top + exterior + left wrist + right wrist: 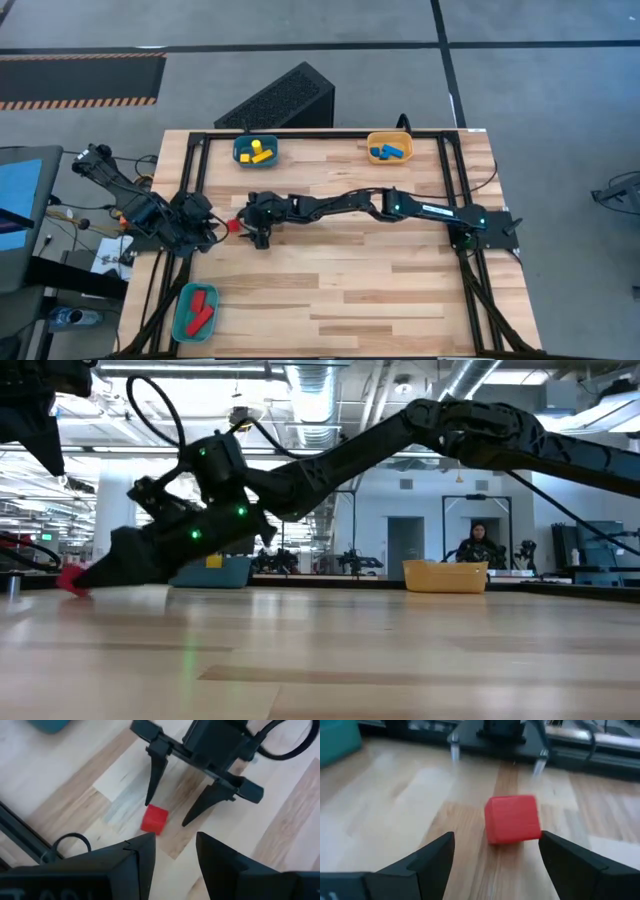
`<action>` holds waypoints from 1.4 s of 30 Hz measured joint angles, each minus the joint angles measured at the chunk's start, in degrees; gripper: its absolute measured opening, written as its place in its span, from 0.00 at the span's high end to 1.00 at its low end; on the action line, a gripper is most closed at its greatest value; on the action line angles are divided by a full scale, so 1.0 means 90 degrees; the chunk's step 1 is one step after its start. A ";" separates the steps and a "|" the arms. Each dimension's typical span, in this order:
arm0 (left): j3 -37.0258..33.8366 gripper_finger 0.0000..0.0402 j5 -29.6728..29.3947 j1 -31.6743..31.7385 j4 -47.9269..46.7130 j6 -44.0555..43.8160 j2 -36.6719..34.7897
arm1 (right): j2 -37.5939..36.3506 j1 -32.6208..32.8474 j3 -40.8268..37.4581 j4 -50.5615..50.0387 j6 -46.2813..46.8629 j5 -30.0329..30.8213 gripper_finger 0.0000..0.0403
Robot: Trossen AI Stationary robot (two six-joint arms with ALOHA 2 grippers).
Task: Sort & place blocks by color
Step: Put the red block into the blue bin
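Down at the near-left corner of the bench, a teal bin held two red blocks, sorted and lying still. Just above it on the left edge, the left pincer waited high over the wood, its fingers parted with a gap between them and nothing held. And right there, between the two arms, sat the red cube on the bare planks, touching neither pincer! The right pincer had reached all the way across from the far side, its jaws spread wide and tipped down, one dark finger on each side of the cube and clear of it. From bench level the cube peeked out at the tip of that long dark arm, resting on the surface, though whether a fingertip brushed it there was hard to say.

Moving right along the far edge, a second teal bin carried yellow blocks. Further right, the orange bin held blue blocks. Off in the room beyond the bench, a person sat well behind the orange bin.
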 joint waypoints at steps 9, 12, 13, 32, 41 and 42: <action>-0.0064 0.69 0.0098 0.0000 0.0348 -0.0068 0.0285 | -0.0002 0.0017 0.0008 -0.0004 0.0027 -0.0158 0.23; -0.0396 0.69 0.0108 0.0001 0.0573 -0.0072 0.0484 | -0.0051 0.0012 0.0002 -0.0119 0.0667 -0.0155 0.23; -0.0525 0.69 0.0113 0.0015 0.0654 -0.0141 0.0550 | -0.0112 0.0004 0.0004 -0.0207 0.0971 -0.0146 0.23; -0.0620 0.40 0.1457 0.3633 0.1486 0.1509 0.0621 | -0.2549 -0.0860 -0.0379 -0.4899 0.0167 -0.1512 0.49; -0.0631 0.39 0.1938 0.4744 0.1654 0.1779 0.1633 | -0.4069 -0.1103 -0.2923 -0.4272 0.0772 -0.1648 0.75; -0.0631 0.40 0.2048 0.4758 0.1600 0.1694 0.1745 | -0.4307 -0.1103 -0.3330 -0.3975 0.0909 -0.1621 0.77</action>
